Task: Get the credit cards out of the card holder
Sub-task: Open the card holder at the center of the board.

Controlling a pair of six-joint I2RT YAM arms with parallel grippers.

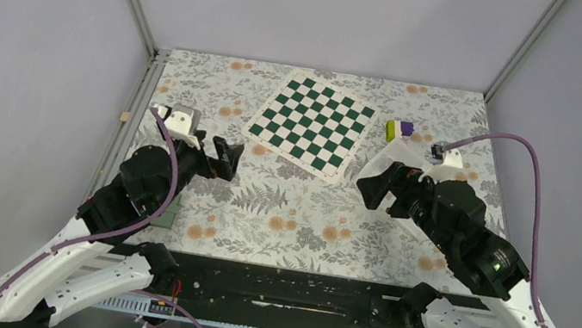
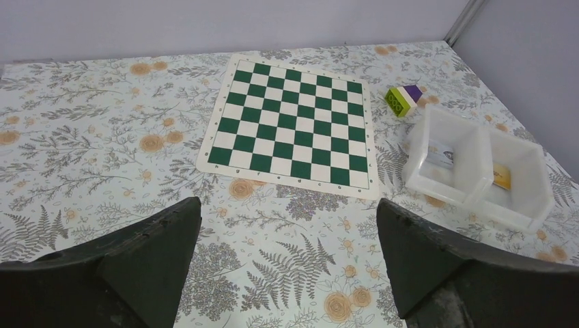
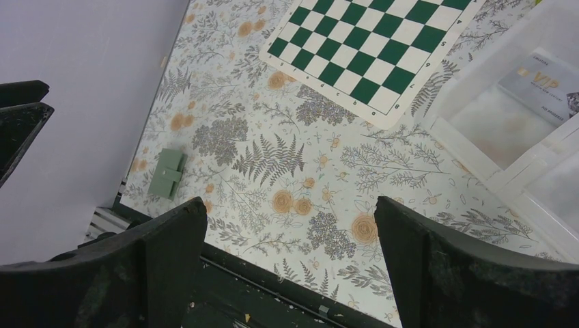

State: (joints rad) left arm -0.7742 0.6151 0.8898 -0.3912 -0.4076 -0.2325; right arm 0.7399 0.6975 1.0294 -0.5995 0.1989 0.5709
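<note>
- While both spread wide, L gripper point(image 1: 220, 158) hovers near-left of mat point(image 1: 311, 123), R gripper point(image 1: 381, 193) near-right.
- tray point(image 2: 450, 195) right of mat: pale card point(image 2: 440, 152), orange card point(image 2: 502, 176).
- holder point(image 3: 167, 174) shut, near-left of mat.

My top camera sits high behind my arm bases point(image 1: 156, 259), looking down; the chequered mat point(image 1: 311, 125) lies well beyond them. My left wrist camera faces the mat low and closer; my right looks steeply down beside it. All three share it.
</note>
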